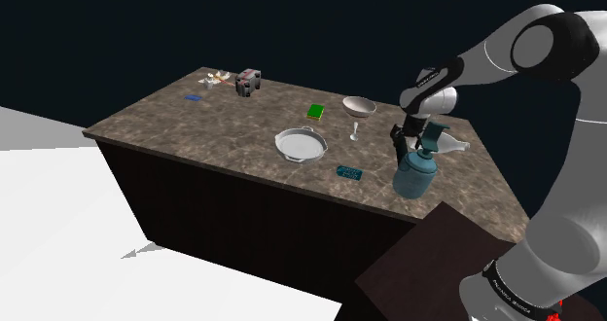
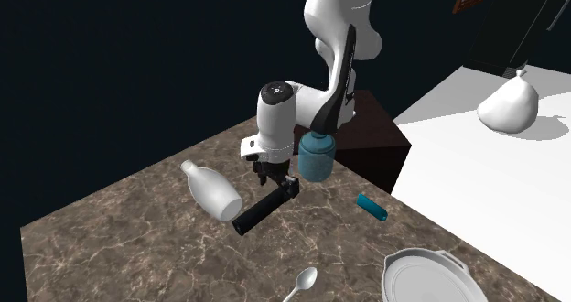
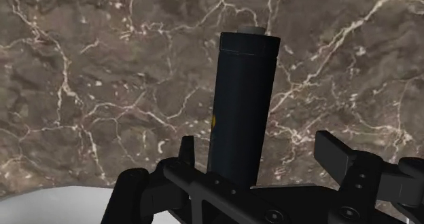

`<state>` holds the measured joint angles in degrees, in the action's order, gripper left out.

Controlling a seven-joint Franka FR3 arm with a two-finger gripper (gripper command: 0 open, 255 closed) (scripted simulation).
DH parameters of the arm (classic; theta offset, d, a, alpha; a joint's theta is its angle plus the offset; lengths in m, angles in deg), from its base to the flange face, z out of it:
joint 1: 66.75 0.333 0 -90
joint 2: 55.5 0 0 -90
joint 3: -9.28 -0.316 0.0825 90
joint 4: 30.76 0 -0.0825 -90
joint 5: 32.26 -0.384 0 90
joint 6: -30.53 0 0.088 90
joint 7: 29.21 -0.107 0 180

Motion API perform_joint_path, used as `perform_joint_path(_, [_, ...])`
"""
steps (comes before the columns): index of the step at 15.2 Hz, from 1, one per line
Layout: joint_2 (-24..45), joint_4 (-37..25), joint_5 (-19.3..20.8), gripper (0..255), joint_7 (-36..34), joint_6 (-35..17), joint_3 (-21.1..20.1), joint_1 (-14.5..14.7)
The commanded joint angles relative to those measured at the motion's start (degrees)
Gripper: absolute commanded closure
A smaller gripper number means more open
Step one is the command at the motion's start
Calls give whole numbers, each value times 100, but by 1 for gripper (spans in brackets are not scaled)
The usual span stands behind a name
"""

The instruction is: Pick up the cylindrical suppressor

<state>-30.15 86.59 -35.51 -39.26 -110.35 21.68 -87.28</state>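
A matte black cylindrical suppressor (image 3: 241,100), judged rigid, light and slippery, is straddled but not touched by the spread fingers of the black two-finger gripper (image 3: 257,144), a clasp across its body being advised.

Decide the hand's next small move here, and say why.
Probably close the hand on the suppressor. The black cylinder sits between the open fingers, which flank it without touching it. Nothing grips it yet, so a lift now would likely leave it behind.
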Motion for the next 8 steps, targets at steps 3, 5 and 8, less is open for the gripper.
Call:
perform_joint_path(3, [410,-237,-108,0,0,-166,-13,-106])
perform_joint_path(5, [535,-251,-138,0,14,-275,-37,-125])
perform_joint_path(8, [764,-289,-190,0,38,-465,-83,-160])
